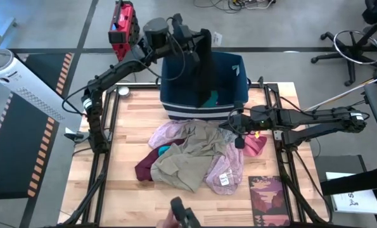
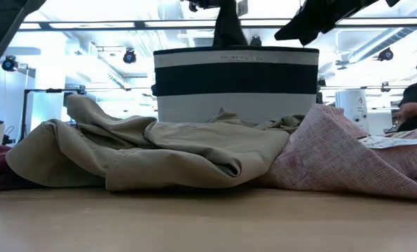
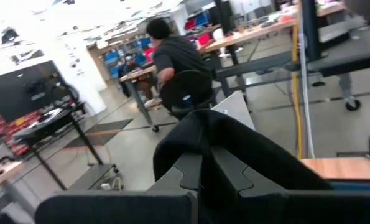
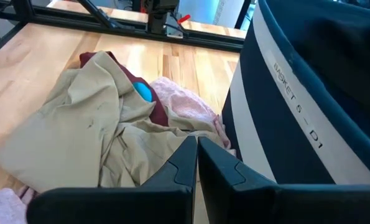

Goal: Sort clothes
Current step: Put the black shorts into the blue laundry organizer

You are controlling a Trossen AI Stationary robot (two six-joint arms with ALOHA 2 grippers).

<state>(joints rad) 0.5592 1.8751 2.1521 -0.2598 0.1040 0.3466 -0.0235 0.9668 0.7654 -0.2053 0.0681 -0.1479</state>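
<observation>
My left gripper (image 1: 198, 41) is raised over the dark blue bin (image 1: 239, 95) at the far side of the table, shut on a black garment (image 1: 206, 69). That garment hangs down over the bin's opening (image 2: 229, 28). A teal piece (image 1: 212, 99) lies inside the bin. The other clothes lie in a heap in front of it: a tan garment (image 1: 194, 155) on top, mauve-pink cloth (image 1: 169, 134), a maroon piece (image 1: 147, 168) and a coral pink one (image 1: 256, 144). My right gripper (image 1: 239, 140) is shut a little above the heap's right side, holding nothing (image 4: 196, 146). My left gripper pinches the black garment's upper part (image 3: 234, 143) between its two shut fingers, which point level. The cloth drapes over the fingertips and hides the exact place of contact. The garment hangs slack below the fingers, clear of the table, and reaches down to the bin's rim.
A maroon printed card (image 1: 268, 196) lies at the table's near right corner. The heap's near right part is pink cloth with a white tag (image 1: 225, 179). The black table frame (image 1: 102, 145) runs along both sides. People (image 3: 172, 56) sit at desks in the room beyond.
</observation>
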